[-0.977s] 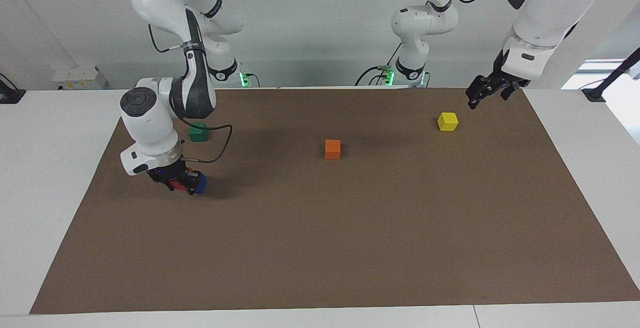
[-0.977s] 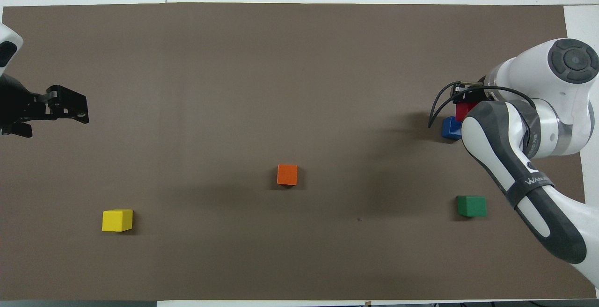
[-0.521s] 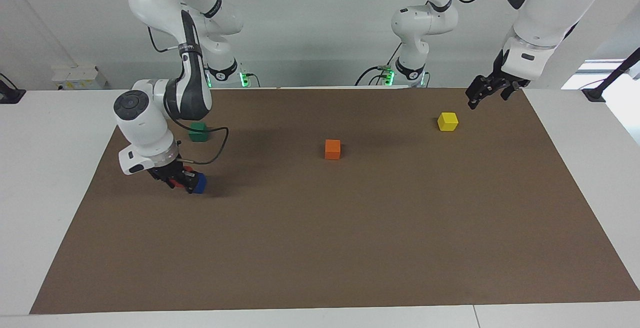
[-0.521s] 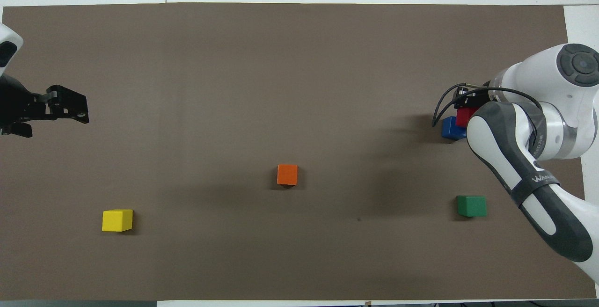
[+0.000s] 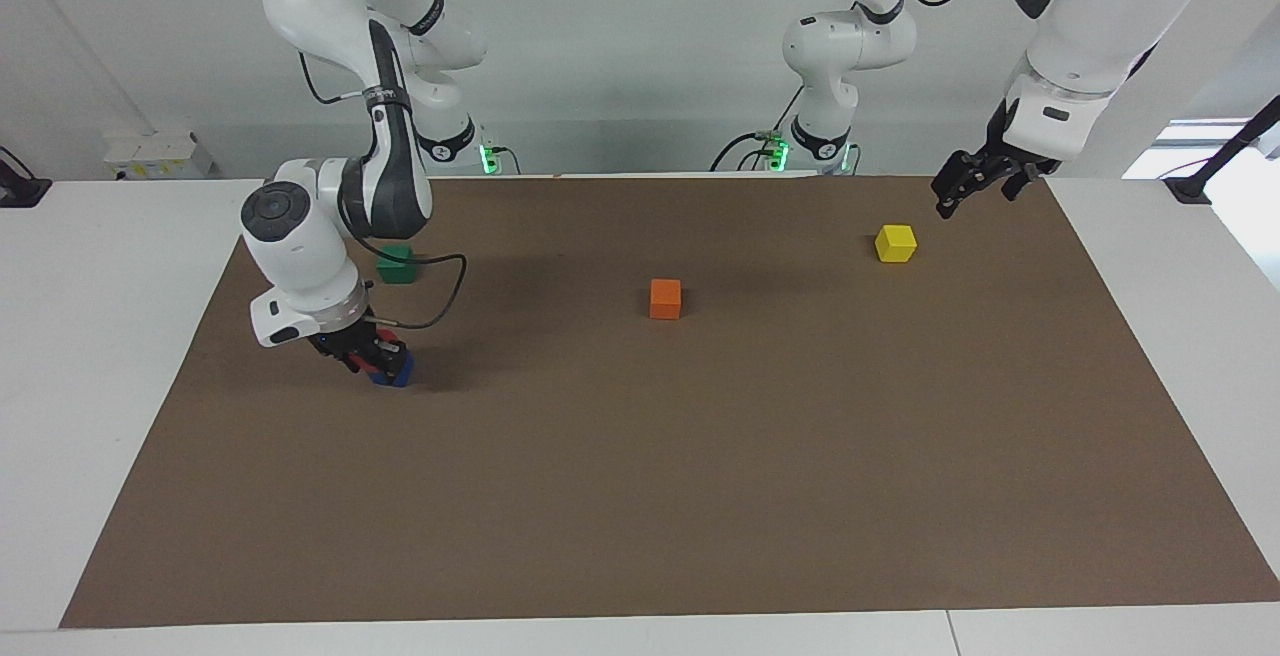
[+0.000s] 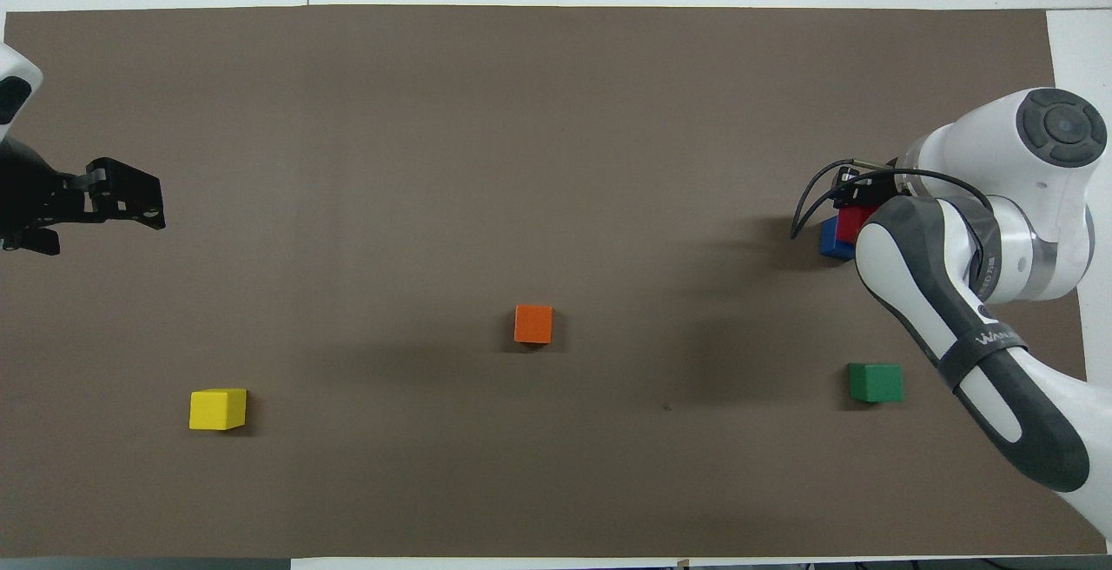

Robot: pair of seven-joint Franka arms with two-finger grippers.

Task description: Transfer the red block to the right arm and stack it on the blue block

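At the right arm's end of the worktop, the right end effector (image 5: 372, 362), pinching the red block (image 5: 372, 360), has shifted over the blue block (image 5: 398, 370), nearly aligned for stacking. The left end effector (image 5: 968, 183) waits spread high above the worktop.

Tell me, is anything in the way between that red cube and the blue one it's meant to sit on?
Nothing visible. The right gripper holds the red cube right over the blue cube. The green cube sits apart, nearer the robots. The left gripper waits high above the worktop.
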